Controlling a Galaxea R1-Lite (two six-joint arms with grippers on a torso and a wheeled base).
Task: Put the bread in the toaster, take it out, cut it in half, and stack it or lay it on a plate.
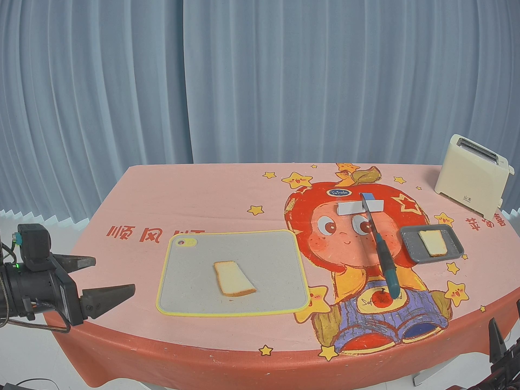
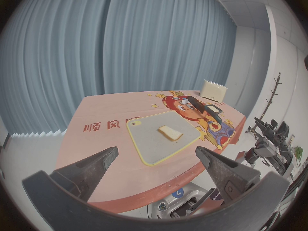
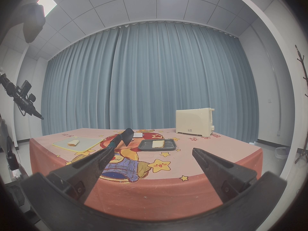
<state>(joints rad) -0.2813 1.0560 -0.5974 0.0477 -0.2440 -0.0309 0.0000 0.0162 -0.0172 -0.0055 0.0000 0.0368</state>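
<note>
board half (image 1: 234, 278) 9 o'clock of knife (image 1: 381, 247) | plate half (image 1: 433, 242) 3 o'clock (likely awaiting stacking) | left gripper (image 1: 114, 275), right gripper (image 3: 152, 151): jaws wide

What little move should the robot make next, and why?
Probably move the left gripper toward the bread slice on the cutting board. Its jaws stand open and empty, it hangs off the left edge of the table, nearest that slice, and nothing holds the bread yet.
</note>
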